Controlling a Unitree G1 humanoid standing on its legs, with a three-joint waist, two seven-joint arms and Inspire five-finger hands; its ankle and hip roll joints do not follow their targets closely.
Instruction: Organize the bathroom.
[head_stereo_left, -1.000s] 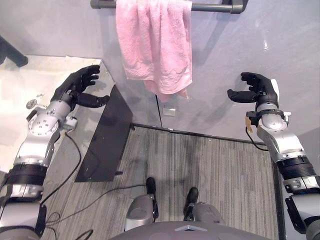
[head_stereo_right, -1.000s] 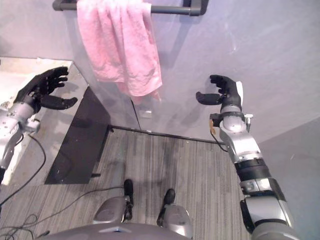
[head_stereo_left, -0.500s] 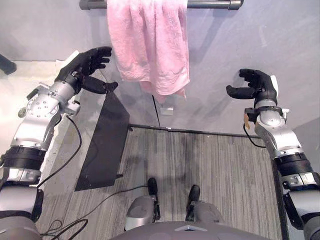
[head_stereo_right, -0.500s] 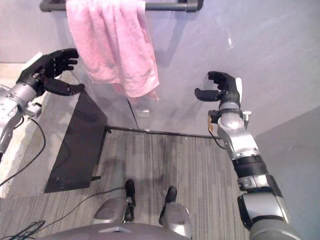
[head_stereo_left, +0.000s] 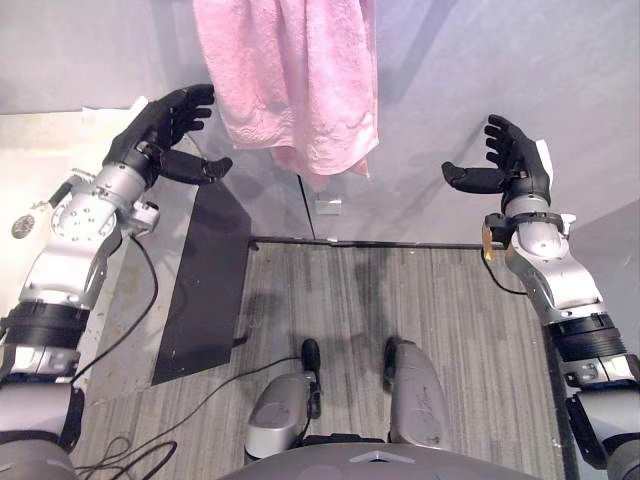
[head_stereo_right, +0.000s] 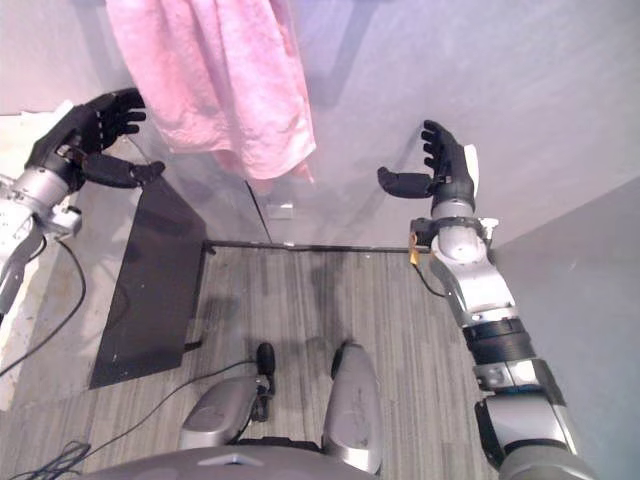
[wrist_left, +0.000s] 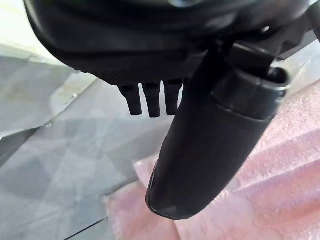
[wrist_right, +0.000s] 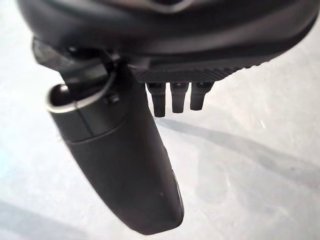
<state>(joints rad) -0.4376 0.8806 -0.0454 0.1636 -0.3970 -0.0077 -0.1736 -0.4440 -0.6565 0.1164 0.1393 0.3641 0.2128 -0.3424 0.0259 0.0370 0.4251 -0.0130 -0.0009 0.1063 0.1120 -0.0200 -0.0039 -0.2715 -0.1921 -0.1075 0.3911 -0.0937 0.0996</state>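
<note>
One pink towel (head_stereo_left: 290, 80) hanging against the grey wall (head_stereo_left: 470, 70), above one dark panel (head_stereo_left: 200, 290). Two hands raised: left hand (head_stereo_left: 160, 135) just beside towel's edge, fingers spread, empty; right hand (head_stereo_left: 515, 165) well apart, fingers straight, empty.

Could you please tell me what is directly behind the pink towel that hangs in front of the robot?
Behind the pink towel is the plain grey wall, which shows on both sides of it. The part of the wall that the towel covers cannot be seen.
</note>
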